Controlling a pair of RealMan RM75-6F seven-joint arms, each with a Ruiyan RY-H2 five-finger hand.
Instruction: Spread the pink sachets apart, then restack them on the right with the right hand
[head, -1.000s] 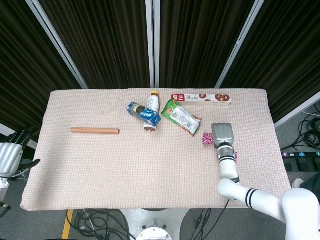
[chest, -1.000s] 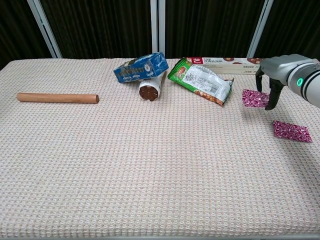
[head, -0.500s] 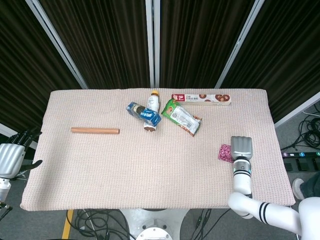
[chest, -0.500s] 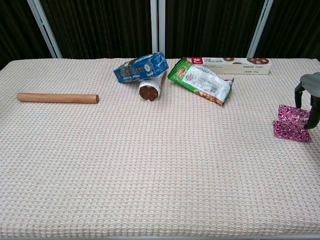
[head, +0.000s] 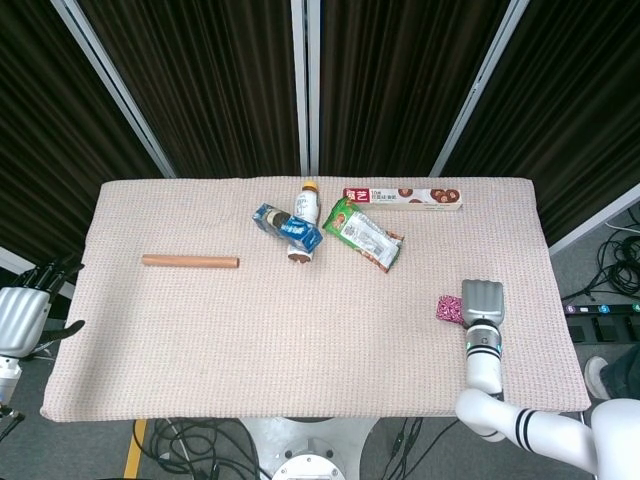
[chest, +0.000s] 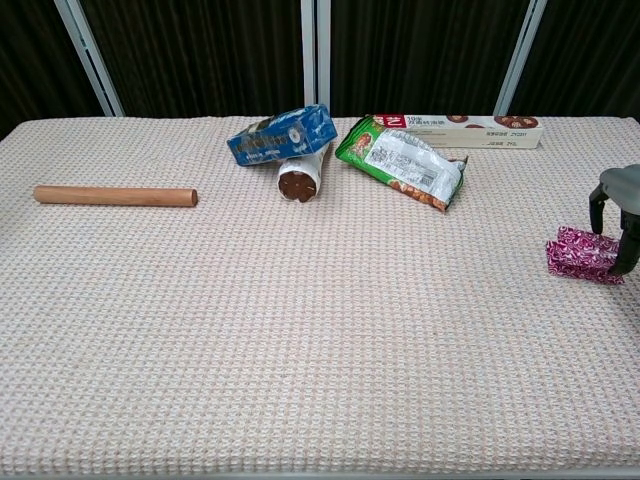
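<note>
Two pink sachets (chest: 578, 255) lie one on top of the other near the table's right edge; the head view shows them as a single pink patch (head: 449, 309). My right hand (chest: 619, 218) hangs over their right end, its fingers reaching down on either side of the top sachet and still pinching it. In the head view the right hand (head: 481, 302) covers only the right end of the pile. My left hand (head: 22, 308) hangs off the table's left edge, fingers apart and holding nothing.
A wooden rod (chest: 115, 196) lies at the left. At the back middle are a blue box (chest: 280, 134) lying on a bottle (chest: 301, 176), a green snack packet (chest: 402, 160) and a long biscuit box (chest: 460, 130). The woven cloth (chest: 300, 330) covers the table.
My right hand carried a pink sachet from near the green packet to the right edge and lowered it onto the other sachet. The left hand stayed still.
</note>
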